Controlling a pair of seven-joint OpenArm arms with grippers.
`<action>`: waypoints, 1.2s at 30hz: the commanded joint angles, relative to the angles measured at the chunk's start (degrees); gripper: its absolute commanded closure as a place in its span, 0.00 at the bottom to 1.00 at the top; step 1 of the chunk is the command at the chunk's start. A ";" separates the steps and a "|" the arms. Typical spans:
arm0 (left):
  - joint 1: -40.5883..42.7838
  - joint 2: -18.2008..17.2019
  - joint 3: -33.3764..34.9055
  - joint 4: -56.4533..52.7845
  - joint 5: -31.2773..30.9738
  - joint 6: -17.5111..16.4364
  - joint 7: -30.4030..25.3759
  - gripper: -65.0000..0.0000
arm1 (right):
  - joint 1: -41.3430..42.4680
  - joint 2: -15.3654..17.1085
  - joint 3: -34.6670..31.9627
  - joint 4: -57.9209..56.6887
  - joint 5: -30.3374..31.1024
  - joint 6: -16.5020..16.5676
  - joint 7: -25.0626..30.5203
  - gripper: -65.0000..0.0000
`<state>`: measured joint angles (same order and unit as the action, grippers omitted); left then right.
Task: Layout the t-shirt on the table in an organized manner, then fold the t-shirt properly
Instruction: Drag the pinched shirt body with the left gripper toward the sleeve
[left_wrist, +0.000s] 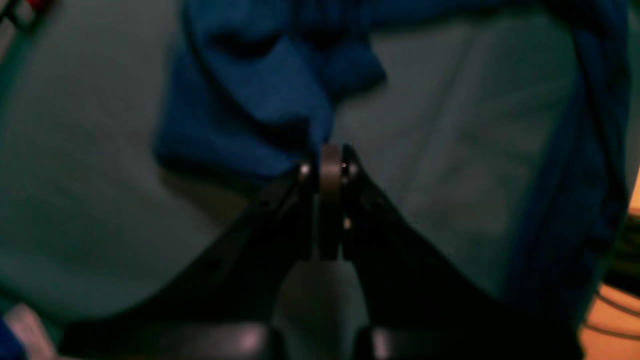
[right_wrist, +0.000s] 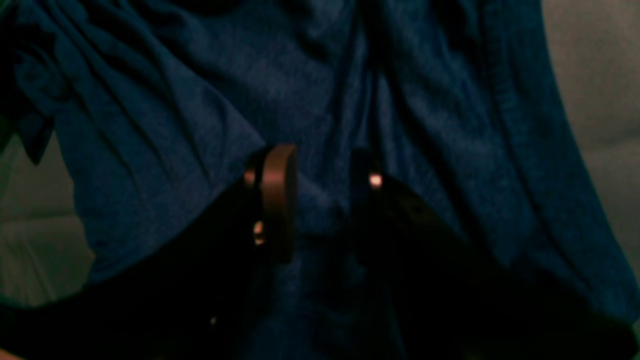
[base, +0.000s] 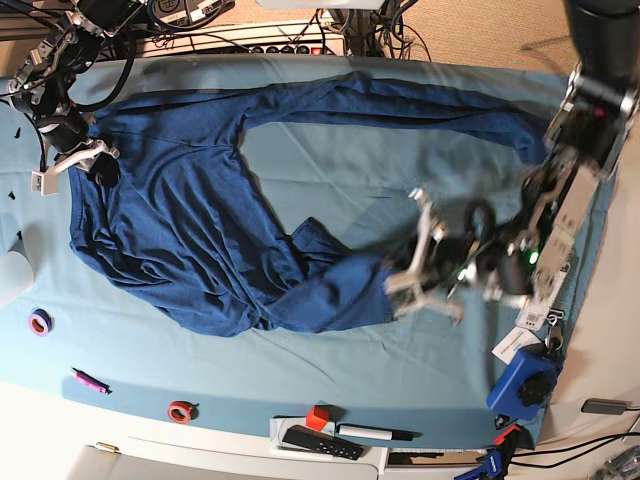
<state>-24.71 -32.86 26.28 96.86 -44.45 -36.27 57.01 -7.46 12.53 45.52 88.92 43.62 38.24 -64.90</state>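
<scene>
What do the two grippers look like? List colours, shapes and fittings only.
Left gripper: black angled jaws with a brown pad and small shiny screws. Right gripper: same black jaws, brown pad, bright screws. In the base view, black cables run along both arms.

Motion blur smears the left gripper in the base view, and the t-shirt runs past every edge of the dim right wrist view.

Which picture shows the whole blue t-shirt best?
The base view: the whole t-shirt lies spread, rumpled, across the table. The right wrist view shows only close-up folds; the left wrist view, a blurred bunched corner.
</scene>
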 joint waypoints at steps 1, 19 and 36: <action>-0.39 -1.75 -0.59 0.79 -0.42 0.17 -0.83 1.00 | 0.48 1.29 0.17 0.90 1.33 0.35 1.18 0.72; 16.85 -7.96 -21.64 10.69 2.40 5.81 1.75 1.00 | 0.48 1.29 0.17 -3.93 -1.18 0.26 1.38 0.72; 34.36 -7.96 -41.88 15.72 1.99 4.72 7.08 1.00 | 0.50 1.46 0.17 -15.91 -1.22 0.04 2.16 0.72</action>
<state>10.15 -39.70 -14.87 111.74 -42.24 -31.62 64.62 -6.61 13.78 45.89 73.49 47.53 40.12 -58.50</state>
